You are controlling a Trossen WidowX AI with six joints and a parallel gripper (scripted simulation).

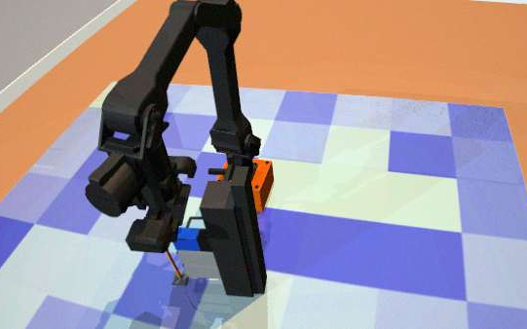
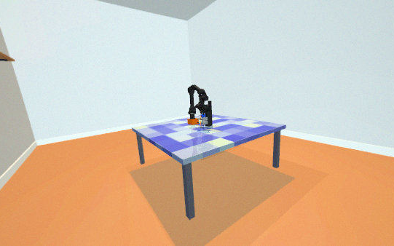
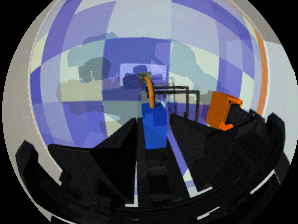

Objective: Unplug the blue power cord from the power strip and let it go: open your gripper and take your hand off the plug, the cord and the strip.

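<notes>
The checkered worktop [image 1: 385, 204] carries the whole setup, with the black arm [image 1: 214, 73] bent over from its orange base block [image 1: 263, 182] toward the near edge. Just in front of that base stands the power strip [image 1: 236, 234], a tall dark slab set upright, and the blue plug [image 1: 191, 239] sits against its left face with a grey body below it; a thin orange-brown cord [image 1: 174, 265] runs down from there to a small foot on the worktop. The gripper [image 1: 177, 229] has its fingers partly closed around the plug. In the wrist view the blue plug [image 3: 154, 128] lies straight down the middle between the two dark fingers, so they appear to bracket it, but the pictures do not plainly show contact, and the fingers seem to stand only as narrow as they were set, so the plug is judged not yet gripped and still seated in the strip. To do this step well, the arm should keep the plug centred, close firmly on its flat sides and not on the cord, then pull straight away from the strip's face along the line of the prongs, without twisting, since a skewed pull could tip the upright strip. Only once the plug is out should the fingers spread and the arm back well away from plug, cord and strip.
</notes>
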